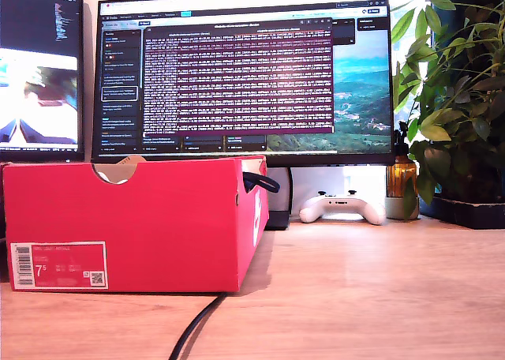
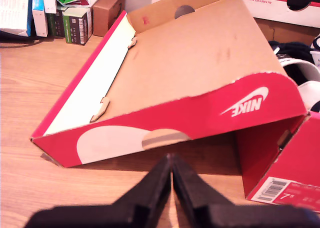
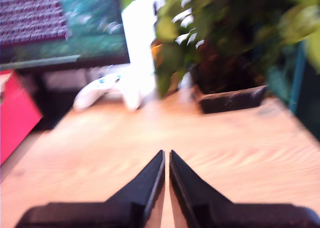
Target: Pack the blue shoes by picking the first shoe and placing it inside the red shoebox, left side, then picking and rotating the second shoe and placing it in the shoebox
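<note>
Shoebox sits at the exterior view's left on the bench, barcode label facing that camera, thumb notch in the top rim. A dark loop, maybe a lace, pokes over its right side; I cannot tell whether a shoe is inside. To the exterior view's right come the controller and then the plant.

In the first wrist view the lid lies tilted open beside the shoebox, and a shoe shows partly behind it. My first claw is closed on nothing, low over the bench in front of the lid. My second claw is also closed and empty, over bare bench facing the plant.

Risks, as I judge them: the propped lid stands between my first claw and the shoe, so a straight reach could knock it. A cable runs under the shoebox's corner and could snag.
</note>
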### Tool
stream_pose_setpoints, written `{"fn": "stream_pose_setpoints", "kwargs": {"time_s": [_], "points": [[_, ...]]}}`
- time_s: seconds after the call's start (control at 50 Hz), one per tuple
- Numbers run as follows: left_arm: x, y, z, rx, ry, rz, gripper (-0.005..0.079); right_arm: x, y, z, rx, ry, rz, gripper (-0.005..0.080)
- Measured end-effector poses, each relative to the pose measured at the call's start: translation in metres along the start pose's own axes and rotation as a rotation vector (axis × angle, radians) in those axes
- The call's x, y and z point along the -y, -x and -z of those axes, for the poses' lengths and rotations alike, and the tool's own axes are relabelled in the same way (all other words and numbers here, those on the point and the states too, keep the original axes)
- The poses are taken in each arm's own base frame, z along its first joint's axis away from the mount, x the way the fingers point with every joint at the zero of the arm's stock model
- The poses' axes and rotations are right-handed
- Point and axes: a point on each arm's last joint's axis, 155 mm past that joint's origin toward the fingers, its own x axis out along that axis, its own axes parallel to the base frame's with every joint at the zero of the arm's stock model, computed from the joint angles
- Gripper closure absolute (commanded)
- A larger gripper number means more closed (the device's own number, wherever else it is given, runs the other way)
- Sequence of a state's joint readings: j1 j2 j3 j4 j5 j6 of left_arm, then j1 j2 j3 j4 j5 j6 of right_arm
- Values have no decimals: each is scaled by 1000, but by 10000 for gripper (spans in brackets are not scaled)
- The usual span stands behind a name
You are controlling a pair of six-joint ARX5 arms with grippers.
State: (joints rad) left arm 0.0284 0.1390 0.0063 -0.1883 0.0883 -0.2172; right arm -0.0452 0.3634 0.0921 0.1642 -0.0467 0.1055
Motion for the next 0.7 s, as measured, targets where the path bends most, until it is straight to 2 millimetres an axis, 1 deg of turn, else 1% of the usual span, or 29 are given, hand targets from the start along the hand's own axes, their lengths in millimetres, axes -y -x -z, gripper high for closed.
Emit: {"fn": "stream_pose_setpoints", "kwargs": {"time_s": [0.14,0.34,0.46,0.52,0.7], "points": [[0,0,0,0,0,0,764,-5,6,1,38,2,-32,754],[0,0,0,0,0,0,764,-4,12,29,-39,-2,-35,754],[0,0,0,0,0,0,764,-5,18,34,-53,-1,-41,754],[0,0,0,0,0,0,764,-7,21,41,-76,-3,-52,754],[0,0,0,0,0,0,764,-15,24,35,-51,-10,-97,754]]}}
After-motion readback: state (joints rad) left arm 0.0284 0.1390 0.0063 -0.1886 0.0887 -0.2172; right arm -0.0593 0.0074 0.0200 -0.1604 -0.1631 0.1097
